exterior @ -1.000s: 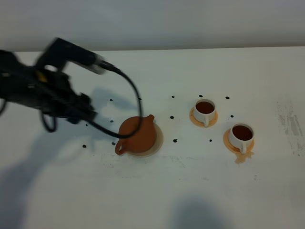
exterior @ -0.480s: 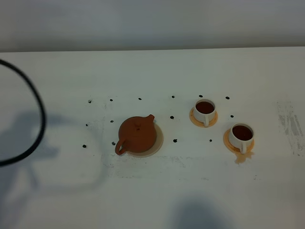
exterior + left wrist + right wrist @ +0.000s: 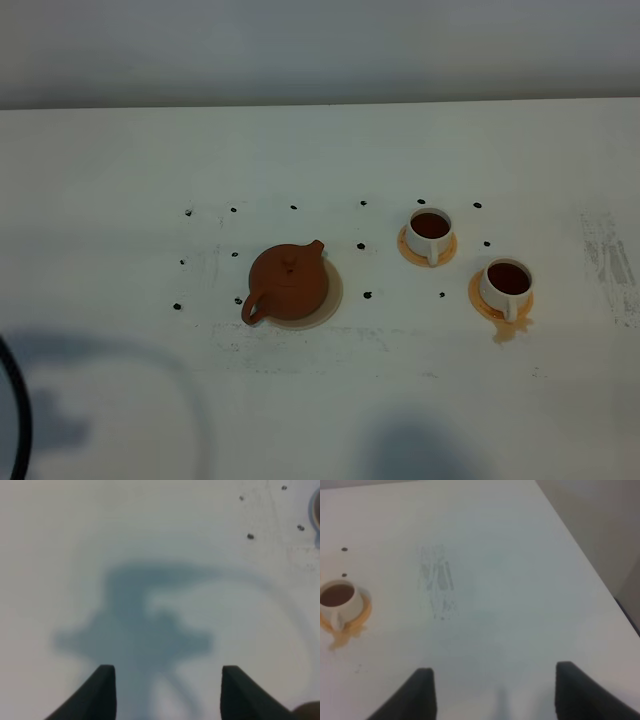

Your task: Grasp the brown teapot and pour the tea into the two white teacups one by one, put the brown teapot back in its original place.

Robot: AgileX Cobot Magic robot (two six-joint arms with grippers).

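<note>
Exterior high alone shows brown teapot (image 3: 288, 282); wrist views miss it.

Round squat reddish-brown clay teapot (image 3: 288, 282): matt, smooth, no shine. Flat cream-beige disc coaster (image 3: 333, 291) under teapot: dull, smooth.

Two small white cups, look like glazed china, smooth: far cup (image 3: 431, 231) right of teapot, near cup (image 3: 506, 285) (image 3: 342, 604) further right. Orange-tan saucers under cups: matt. Dark tea inside cups: wet. Wet tan spill (image 3: 505, 330) beside near cup's saucer.

White table (image 3: 120, 160): smooth, matt, small black dots around teapot. Grey scuffed rough-looking patch (image 3: 610, 262) (image 3: 436, 582) right of near cup.

Black finger tips (image 3: 102, 692) of left gripper and (image 3: 420, 692) of right gripper: dull, plastic-looking.
</note>
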